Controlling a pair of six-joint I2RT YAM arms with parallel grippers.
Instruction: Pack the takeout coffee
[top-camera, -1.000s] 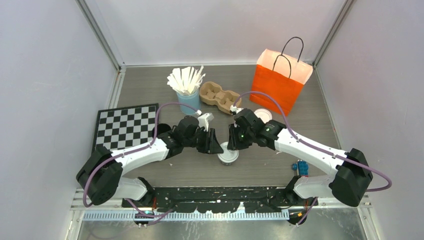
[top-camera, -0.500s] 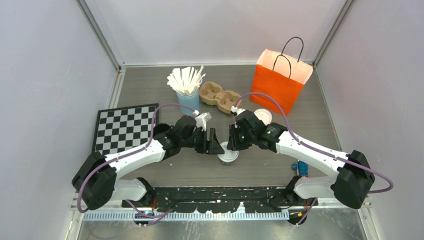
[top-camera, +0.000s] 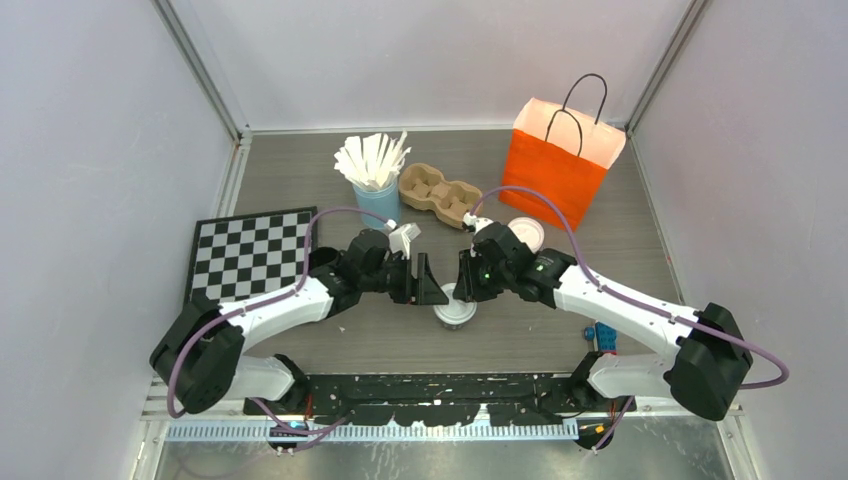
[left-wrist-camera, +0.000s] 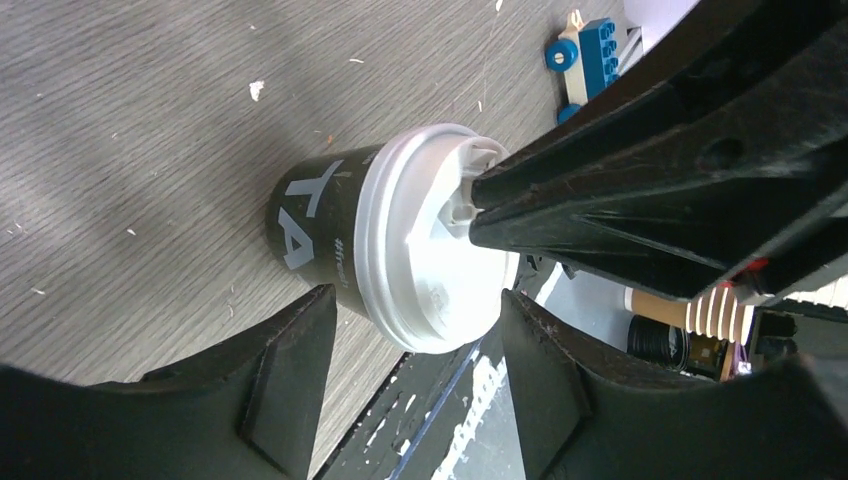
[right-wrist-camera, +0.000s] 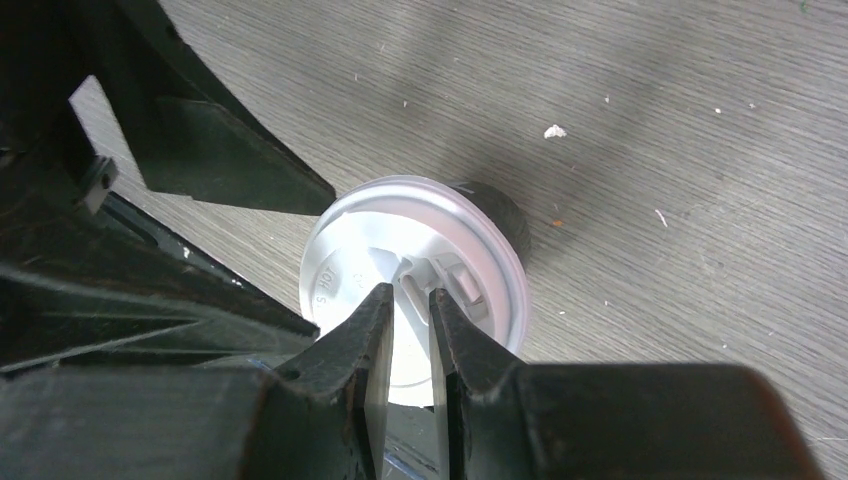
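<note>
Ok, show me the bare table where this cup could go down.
Free: table between checkerboard, back wall and stick cup; strip between orange bag and blue toy. Crowded: centre, left hand and right hand flanking the coffee cup.

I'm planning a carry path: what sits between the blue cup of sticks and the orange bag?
A brown cardboard cup carrier lies there, beside the blue cup; the top view shows it.

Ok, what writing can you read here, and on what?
"A": big white letter on the cup; the letter beside it is cut off.
"#...": small line on the cup, too small to read.
"HOT": raised on the lid, faint.
Nothing else readable.
</note>
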